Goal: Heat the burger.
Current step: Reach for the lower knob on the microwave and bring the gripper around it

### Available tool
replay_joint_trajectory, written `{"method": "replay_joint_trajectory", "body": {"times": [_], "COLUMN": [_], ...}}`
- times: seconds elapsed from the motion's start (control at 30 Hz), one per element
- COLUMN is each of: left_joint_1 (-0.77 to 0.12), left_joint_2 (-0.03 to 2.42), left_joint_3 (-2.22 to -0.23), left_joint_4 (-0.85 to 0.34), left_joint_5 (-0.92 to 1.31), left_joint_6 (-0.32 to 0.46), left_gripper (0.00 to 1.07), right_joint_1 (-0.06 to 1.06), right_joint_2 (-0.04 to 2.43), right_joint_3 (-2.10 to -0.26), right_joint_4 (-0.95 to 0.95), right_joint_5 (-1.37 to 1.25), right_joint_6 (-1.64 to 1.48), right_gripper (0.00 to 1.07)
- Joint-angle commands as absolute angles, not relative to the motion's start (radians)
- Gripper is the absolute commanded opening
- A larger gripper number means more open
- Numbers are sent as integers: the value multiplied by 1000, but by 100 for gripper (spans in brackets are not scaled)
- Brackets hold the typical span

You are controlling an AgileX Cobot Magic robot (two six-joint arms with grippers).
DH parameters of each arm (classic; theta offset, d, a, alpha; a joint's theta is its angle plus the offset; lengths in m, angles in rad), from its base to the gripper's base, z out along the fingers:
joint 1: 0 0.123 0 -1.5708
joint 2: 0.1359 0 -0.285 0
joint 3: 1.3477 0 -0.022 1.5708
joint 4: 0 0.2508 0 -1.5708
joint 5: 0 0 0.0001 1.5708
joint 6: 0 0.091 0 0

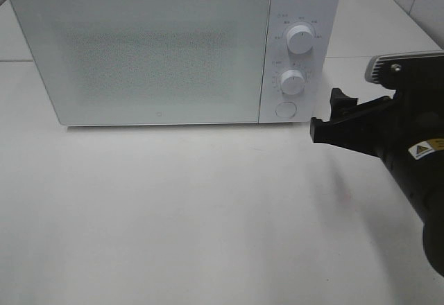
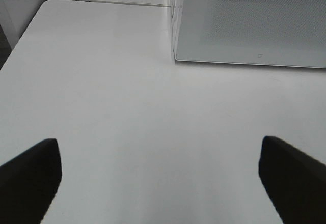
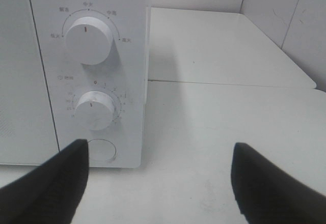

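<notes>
Right wrist view: right gripper (image 3: 158,152) has its jaws spread wide, with nothing between them. One finger (image 3: 56,178) sits low in front of the control panel, just left of the round button (image 3: 102,150); the other is out over bare table (image 1: 208,215). No contact with the panel that I can make out.

Just beyond the jaws is the timer knob (image 3: 94,110), with the power knob (image 3: 89,40) above it. The timer's mark seems to sit at or near zero, though the print is too small to be sure. My reading is that the gripper is lined up here to work the controls, most likely the timer.

Left wrist view: left gripper (image 2: 159,147) is also fully open and empty. It hangs over the table in front of the near corner of the microwave (image 1: 159,55), well apart from it. It looks parked out of the way while the right arm works.

Exterior high view: the door (image 1: 139,55) is shut flush and its speckled glass hides the cavity.

Burger: not in view in any camera. It is not on the visible table or in either gripper. It may be inside behind the door, but I cannot tell.

Judgement: if the burger is loaded, the step left is setting the time. The risk is the jaws closing off-centre on the knob and slipping.
</notes>
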State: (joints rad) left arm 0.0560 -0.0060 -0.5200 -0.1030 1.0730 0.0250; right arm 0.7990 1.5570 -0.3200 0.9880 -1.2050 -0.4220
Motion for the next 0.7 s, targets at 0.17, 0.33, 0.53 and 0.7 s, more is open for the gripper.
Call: {"method": "replay_joint_trajectory", "body": {"times": [0.17, 0.33, 0.53, 0.7], "left_joint_1": [59, 59, 59, 59], "left_joint_2": [-28, -28, -28, -28], "left_joint_3": [-519, -519, -519, -519], "left_joint_4": [-108, -108, -108, -108], "left_joint_5": [1073, 1073, 1073, 1073], "left_joint_6": [24, 24, 24, 24], "left_gripper": [98, 98, 98, 98], "right_joint_1": [832, 831, 828, 828], "right_joint_2": [1620, 1651, 1708, 1763], "right_joint_3": [-401, -425, -461, -505], "right_joint_4": [1036, 1028, 982, 977], "right_joint_5": [-1232, -1234, -1239, -1238], "right_joint_6": [-502, -484, -468, -438], "right_gripper": [75, 75, 74, 74]}}
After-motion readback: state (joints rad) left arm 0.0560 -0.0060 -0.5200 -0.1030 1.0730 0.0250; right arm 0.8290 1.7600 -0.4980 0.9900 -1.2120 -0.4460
